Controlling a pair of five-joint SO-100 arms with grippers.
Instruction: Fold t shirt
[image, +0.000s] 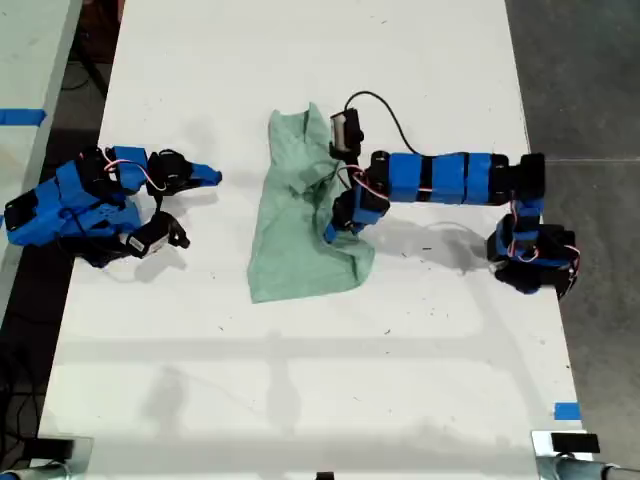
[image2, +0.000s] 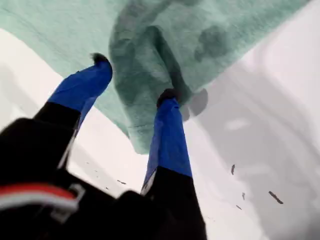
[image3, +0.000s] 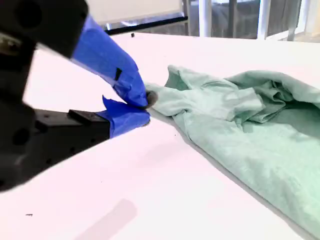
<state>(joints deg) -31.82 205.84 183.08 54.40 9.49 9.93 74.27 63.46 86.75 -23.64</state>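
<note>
Our first gripper (image2: 134, 82) has its jaws spread apart, the two blue fingers straddling a raised ridge of the t shirt (image2: 200, 40) without pinching it; one tip presses on the cloth, the other sits at the fabric's edge. In the exterior view that first gripper (image: 338, 226) comes in from the arm at three o'clock and bears down on the shirt's three-o'clock side, where the cloth is bunched. Our second gripper (image3: 142, 107) has its jaws closed together with nothing between them, tips just short of the shirt's near edge, apart from it. In the exterior view it (image: 205, 177) rests at nine o'clock, off the cloth. The t shirt (image: 300, 220) lies near the middle of the white table (image: 300, 400), narrow end toward twelve o'clock, hem toward six. We judge the folding barely begun: one side is rumpled inward, but no clean fold shows, and the whole fold remains. The first wrist view alone shows the ridge between the fingers; the second wrist view alone shows the crumpled heap in profile (image3: 260, 100); only the exterior view gives the whole outline.
</note>
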